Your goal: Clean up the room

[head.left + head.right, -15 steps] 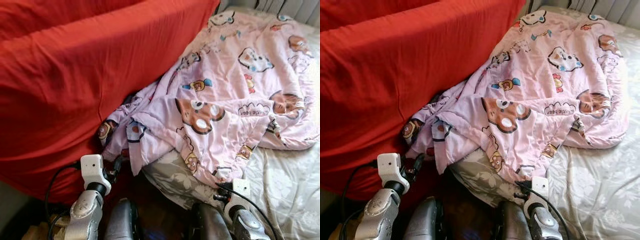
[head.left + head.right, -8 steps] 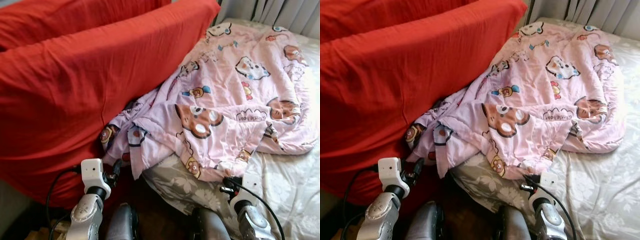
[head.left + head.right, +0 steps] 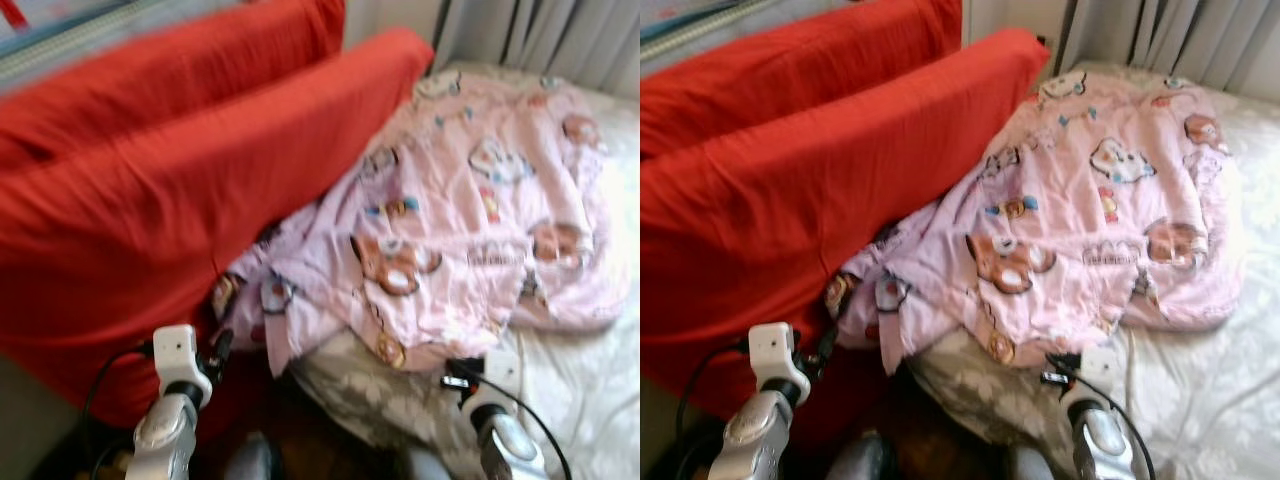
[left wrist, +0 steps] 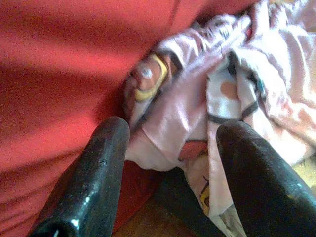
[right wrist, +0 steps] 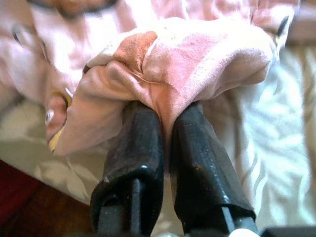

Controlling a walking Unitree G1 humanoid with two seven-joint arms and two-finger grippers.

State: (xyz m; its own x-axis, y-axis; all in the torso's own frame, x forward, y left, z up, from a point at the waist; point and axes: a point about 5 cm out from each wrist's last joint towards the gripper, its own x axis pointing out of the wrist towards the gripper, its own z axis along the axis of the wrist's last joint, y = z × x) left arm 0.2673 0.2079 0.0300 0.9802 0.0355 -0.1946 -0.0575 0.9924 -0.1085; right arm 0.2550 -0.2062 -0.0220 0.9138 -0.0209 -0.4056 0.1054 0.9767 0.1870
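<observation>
The right gripper [image 5: 165,111] sat nearest the robot at the foot edge of the bed, its jaws clamped together on a bunched fold of the pale pink quilt printed with cartoon bears [image 3: 470,200]; the pinch at the hem probably served to let the arm draw the cover flat, a likely first step in tidying the room. The left gripper [image 4: 170,143] was held low at the other side, jaws wide apart with nothing between them, aimed at the rumpled corner of the same quilt where it had slumped into the gap beside the large red fabric-covered cushion [image 3: 150,210]; that posture suggested a second grasp was being prepared, though no contact could be seen. The quilt lay in a loose heap, spread from the near corner across the bed's middle, over the grey-white sheet with a leaf pattern [image 3: 590,380], which showed bare along the near and right-hand margins. The red cushion leaned along the left side of the bed, touching and partly overlying the quilt's edge, and so stood in the way of pulling that corner free. Beyond the bed, grey pleated curtains [image 3: 570,35] hung at the far wall. The head views were blurred.
</observation>
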